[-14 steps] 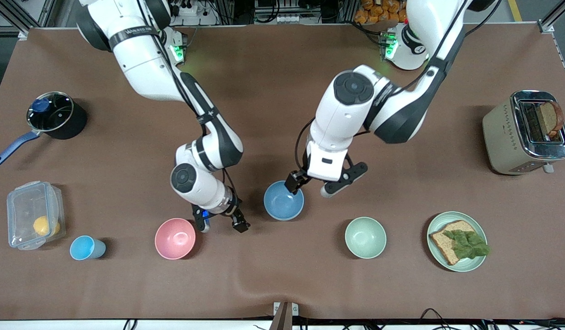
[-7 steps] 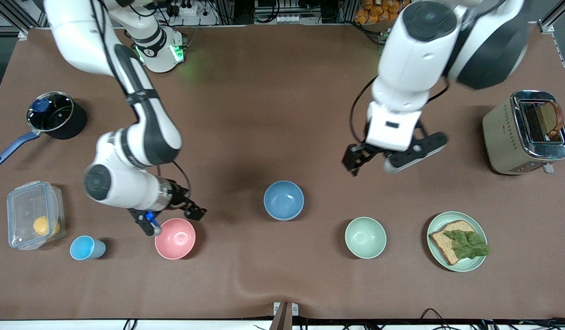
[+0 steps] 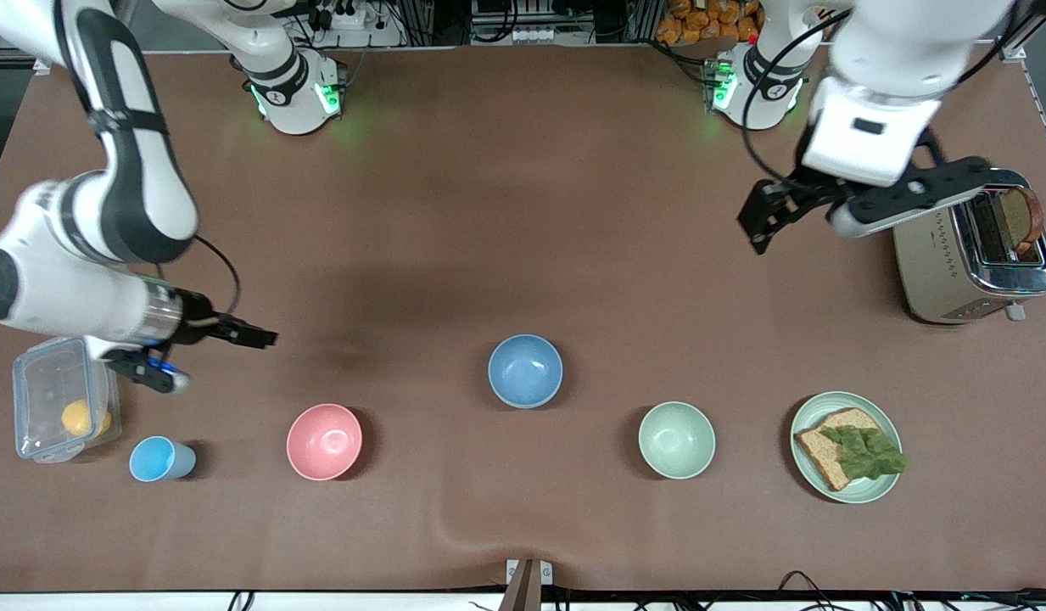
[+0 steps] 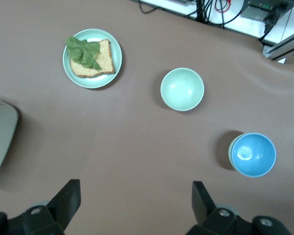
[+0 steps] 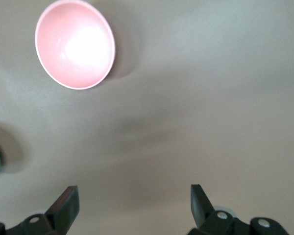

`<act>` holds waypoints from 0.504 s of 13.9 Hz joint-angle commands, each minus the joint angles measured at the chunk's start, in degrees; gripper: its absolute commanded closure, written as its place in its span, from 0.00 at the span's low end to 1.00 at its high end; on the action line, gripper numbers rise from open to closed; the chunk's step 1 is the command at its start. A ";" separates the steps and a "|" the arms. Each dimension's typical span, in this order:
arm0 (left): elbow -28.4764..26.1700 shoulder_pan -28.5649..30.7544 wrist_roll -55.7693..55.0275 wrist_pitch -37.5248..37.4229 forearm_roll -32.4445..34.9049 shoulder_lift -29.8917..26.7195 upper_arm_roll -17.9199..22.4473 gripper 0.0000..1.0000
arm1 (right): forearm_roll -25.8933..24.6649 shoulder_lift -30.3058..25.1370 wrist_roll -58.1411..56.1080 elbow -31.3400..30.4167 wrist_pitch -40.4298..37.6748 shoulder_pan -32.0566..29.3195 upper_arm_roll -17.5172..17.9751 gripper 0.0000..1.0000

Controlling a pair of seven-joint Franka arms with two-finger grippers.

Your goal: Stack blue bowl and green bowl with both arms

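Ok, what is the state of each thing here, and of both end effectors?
Blue bowl: upright, nested in the green bowl.
Green bowl: under the blue bowl, only its edge shows.
Pale green bowl: upright, empty.
Pink bowl: upright, empty.
Pot: lid on.
Toaster: bread in one slot.
Plastic box: closed.
Left end effector: open, empty, beside the toaster.
Right end effector: open, empty, near the plastic box.
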 commanded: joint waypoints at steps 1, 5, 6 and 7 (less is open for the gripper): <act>-1.69 3.30 5.16 -2.38 -2.79 -2.17 0.07 0.00 | -4.76 -7.33 -9.16 -3.02 -2.42 -2.50 0.94 0.00; -1.69 6.46 14.20 -4.75 -2.79 -4.45 0.34 0.00 | -5.74 -12.09 -10.95 3.02 -15.14 -3.12 1.12 0.00; -1.86 6.29 15.62 -6.24 -2.88 -4.98 1.56 0.00 | -5.82 -12.09 -10.94 5.91 -17.79 -3.12 1.03 0.00; -1.87 5.77 15.90 -7.04 -3.58 -5.77 2.70 0.00 | -5.83 -12.09 -10.94 8.81 -20.25 -3.21 1.03 0.00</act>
